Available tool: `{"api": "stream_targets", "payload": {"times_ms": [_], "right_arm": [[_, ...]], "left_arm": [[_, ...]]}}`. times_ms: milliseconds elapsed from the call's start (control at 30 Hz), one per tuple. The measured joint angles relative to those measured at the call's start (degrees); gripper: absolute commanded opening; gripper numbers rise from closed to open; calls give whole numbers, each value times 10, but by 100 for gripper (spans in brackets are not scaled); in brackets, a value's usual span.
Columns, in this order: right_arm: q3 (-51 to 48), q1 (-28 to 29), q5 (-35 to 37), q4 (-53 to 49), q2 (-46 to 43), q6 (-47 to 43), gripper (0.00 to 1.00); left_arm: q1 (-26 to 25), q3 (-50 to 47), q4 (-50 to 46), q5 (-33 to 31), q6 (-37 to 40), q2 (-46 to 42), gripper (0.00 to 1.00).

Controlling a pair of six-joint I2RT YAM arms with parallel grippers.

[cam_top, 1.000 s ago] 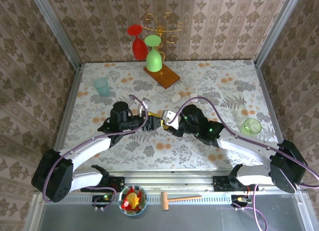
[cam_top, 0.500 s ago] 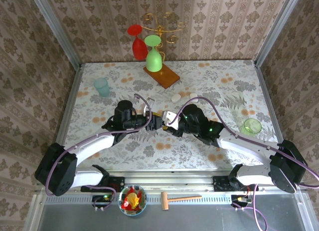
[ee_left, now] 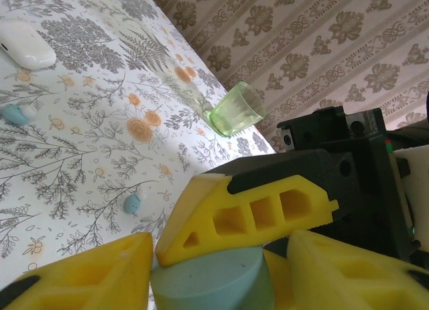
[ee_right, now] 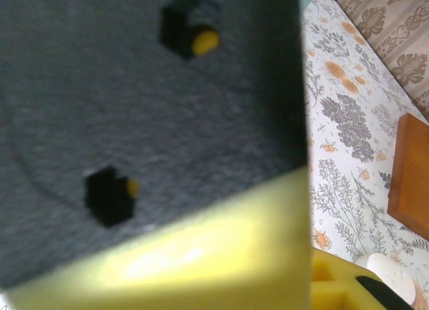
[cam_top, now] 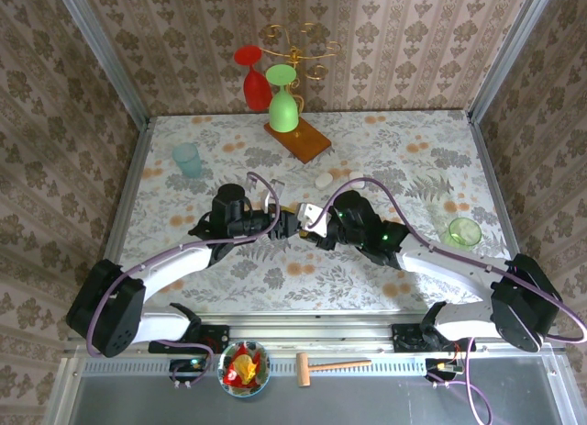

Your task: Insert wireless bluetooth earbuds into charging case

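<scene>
The left pincer is clamped on the blue-grey round charging case. It meets the right pincer over the middle of the floral surface. One yellow finger of the right pincer lies against the case's upper edge, but I cannot tell whether that pincer is apart or together. Two tiny pale earbuds lie loose on the surface, one earbud near the pincers and the other earbud close to a white case, with a green cup farther off.
</scene>
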Motion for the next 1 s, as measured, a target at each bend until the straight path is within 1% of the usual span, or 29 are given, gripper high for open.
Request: {"api": "stream_targets", "payload": {"times_ms": [67, 167, 267, 333, 433, 467, 567, 700, 733, 833, 1000], "right_arm": [[0, -1, 2, 5, 2, 2, 20], [0, -3, 2, 11, 3, 12, 21], [0, -5, 3, 13, 4, 17, 21], [0, -5, 8, 16, 5, 19, 21], [0, -6, 16, 18, 7, 19, 22], [0, -7, 17, 19, 7, 19, 23], [0, -8, 17, 23, 7, 19, 33], [0, -11, 11, 31, 7, 21, 49], [0, -12, 9, 35, 7, 22, 51], [0, -17, 1, 41, 7, 25, 53], [0, -31, -31, 50, 7, 23, 53]], "left_arm": [[2, 0, 0, -2, 0, 0, 48], [3, 0, 1, -8, 2, 0, 39], [3, 0, 5, -12, 1, 1, 37], [3, 1, 9, -12, 1, 4, 32], [5, 4, 19, -12, 1, 13, 29], [5, 4, 22, -12, 1, 14, 29], [6, 5, 26, -12, 1, 15, 29], [7, 7, 25, -8, 1, 15, 29], [8, 7, 24, -7, 1, 15, 29], [11, 7, 21, -2, 0, 15, 30], [21, 7, 16, 16, -1, 9, 30]]}}
